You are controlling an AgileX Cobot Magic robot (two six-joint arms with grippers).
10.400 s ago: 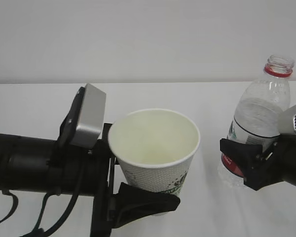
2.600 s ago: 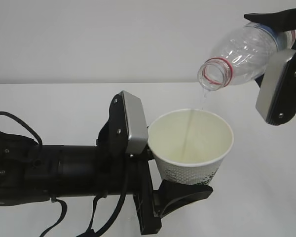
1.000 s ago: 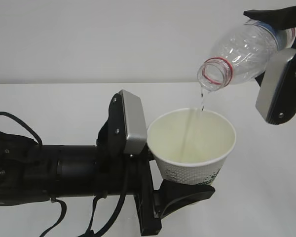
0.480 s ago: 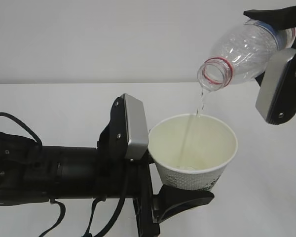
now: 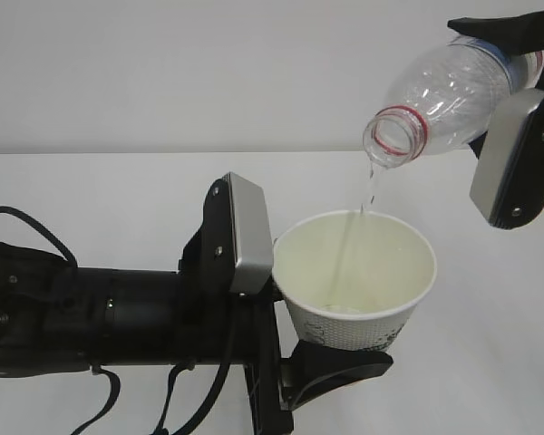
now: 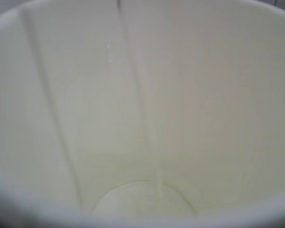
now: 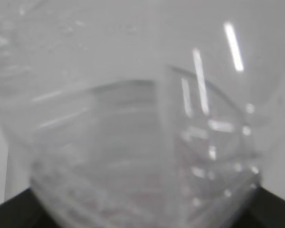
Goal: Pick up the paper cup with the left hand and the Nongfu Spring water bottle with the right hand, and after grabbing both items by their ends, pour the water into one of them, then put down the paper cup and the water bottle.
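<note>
Left pincer (image 5: 322,349): black, two-fingered, closed around the lower body of the paper cup; a grey rectangular plate (image 5: 249,236) stands on the wrist just behind the cup's rim; the black arm runs off toward the left edge of the exterior view.
Paper cup (image 5: 355,276): small, white, tapered, rolled rim; dimpled outer wall with dark lettering low on the side, partly hidden by the finger below; held upright with a slight tilt, raised above the white table (image 5: 91,195), in its front middle part.
Cup interior (image 6: 147,118): cream-white, smooth walls; round bottom visible; a thin stream runs down the far wall to the bottom.
Right pincer (image 5: 517,54): black, clamped on the base end of the bottle at the upper right corner of the exterior view; its grey rectangular plate (image 5: 508,159) hangs below the bottle; black finger tips show at the lower corners of the right wrist view.
Nongfu Spring water bottle (image 5: 444,95): clear ribbed plastic, red neck ring, no cap; tipped with the mouth down and to the left, above the cup's far rim and apart from it; label mostly hidden by the fingers.
Bottle wall, close view (image 7: 142,123): transparent, ridged, blurred, with bright glints.
Water (image 5: 370,181): clear, colourless; a thin thread falling from the bottle mouth into the cup; amount collected cannot be told.
</note>
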